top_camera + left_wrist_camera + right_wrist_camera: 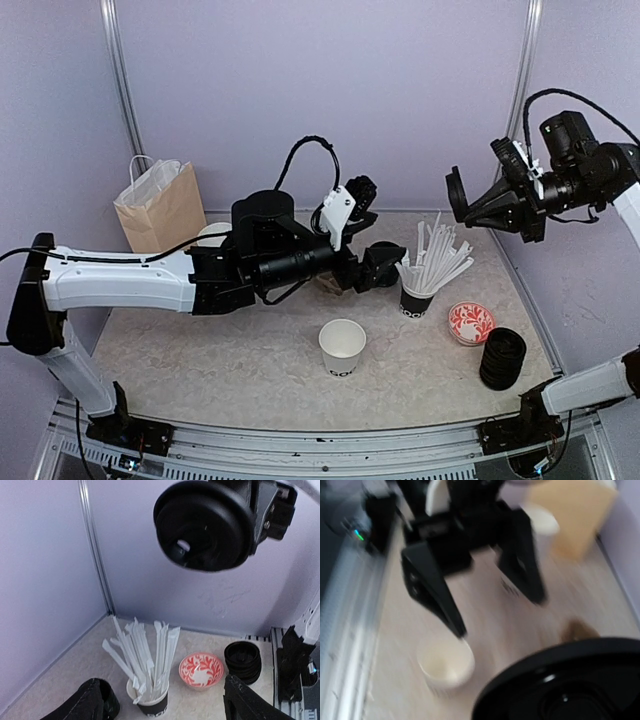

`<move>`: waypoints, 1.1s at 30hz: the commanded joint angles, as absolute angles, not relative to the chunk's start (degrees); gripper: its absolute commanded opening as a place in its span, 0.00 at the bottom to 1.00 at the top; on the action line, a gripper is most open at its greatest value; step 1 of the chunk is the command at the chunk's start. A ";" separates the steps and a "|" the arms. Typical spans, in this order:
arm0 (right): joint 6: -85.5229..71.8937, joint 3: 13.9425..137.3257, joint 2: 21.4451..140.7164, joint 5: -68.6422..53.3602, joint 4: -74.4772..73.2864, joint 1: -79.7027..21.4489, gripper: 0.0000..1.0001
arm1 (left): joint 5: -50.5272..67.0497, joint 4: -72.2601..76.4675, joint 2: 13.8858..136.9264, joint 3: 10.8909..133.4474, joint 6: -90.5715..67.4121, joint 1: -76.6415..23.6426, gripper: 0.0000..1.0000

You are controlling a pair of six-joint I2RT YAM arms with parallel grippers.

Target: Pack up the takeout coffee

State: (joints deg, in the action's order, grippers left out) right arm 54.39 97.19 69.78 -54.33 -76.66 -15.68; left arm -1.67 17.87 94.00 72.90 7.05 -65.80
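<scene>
We're looking at a speckled beige table [200,350] with a brown paper bag with white handles [160,208] standing at the back left. The left hand [370,270] reaches out sideways over the middle of the table. Its fingers are spread apart with nothing between them, so it's released.

Just beside it is a black paper cup stuffed with white wrapped sticks [428,285]. A white tapered paper cup with black lettering [342,345] stands upright near the front middle with no lid on.

Over on the right we've got a stack of black plastic lids [502,358], and just beside that a small red-and-white patterned bowl [471,322].

The right hand [468,205] is up in the air at the back right, clenched on a round black plastic lid [458,195]. It holds the lid on edge, well apart from the cup.
</scene>
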 commanded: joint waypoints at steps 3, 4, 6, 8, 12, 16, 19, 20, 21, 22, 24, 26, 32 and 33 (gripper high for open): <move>46.43 91.85 68.37 -77.76 -63.07 -15.57 0.03 | 3.22 37.62 94.44 74.89 3.27 -67.90 0.93; 44.00 90.19 67.72 -79.32 -60.11 -15.82 0.03 | 3.30 39.96 94.89 74.91 2.67 -68.08 0.94; 38.83 87.28 66.11 -81.18 -53.64 -16.58 0.03 | 3.11 41.73 96.07 75.51 1.70 -68.37 0.94; 33.46 84.83 64.87 -82.94 -47.89 -17.06 0.03 | 3.75 42.74 97.88 76.52 0.89 -68.38 0.94; 25.99 81.22 63.13 -85.47 -40.64 -17.36 0.03 | 7.66 45.44 100.22 78.55 0.26 -68.38 0.95; 23.24 78.97 61.88 -85.39 -38.06 -17.34 0.03 | 11.04 45.01 102.53 81.77 -1.64 -68.12 0.94; 23.03 78.00 61.53 -84.46 -37.90 -17.38 0.03 | 13.42 45.13 103.73 82.90 -1.89 -68.16 0.94; 23.03 77.79 61.52 -84.20 -37.92 -17.40 0.03 | 13.91 45.04 104.03 83.26 -1.84 -68.12 0.94; 22.95 77.56 61.59 -84.06 -37.90 -17.33 0.03 | 14.24 44.95 104.21 83.64 -1.84 -68.12 0.93; 22.87 77.45 61.65 -83.91 -37.90 -17.39 0.03 | 14.50 44.83 104.44 84.06 -1.76 -68.12 0.94; 22.92 77.33 61.78 -83.85 -38.03 -17.40 0.03 | 14.51 43.88 104.96 85.25 -1.47 -68.16 0.94; 22.94 77.27 61.87 -83.92 -38.07 -17.40 0.03 | 14.11 42.04 105.54 86.93 -1.04 -68.12 0.93; 22.48 77.27 62.27 -84.12 -38.01 -17.40 0.03 | 13.97 40.18 107.33 89.82 -0.70 -67.95 0.91; 22.42 77.24 62.31 -84.11 -38.16 -17.40 0.03 | 13.75 39.92 107.54 90.18 -0.82 -67.82 0.91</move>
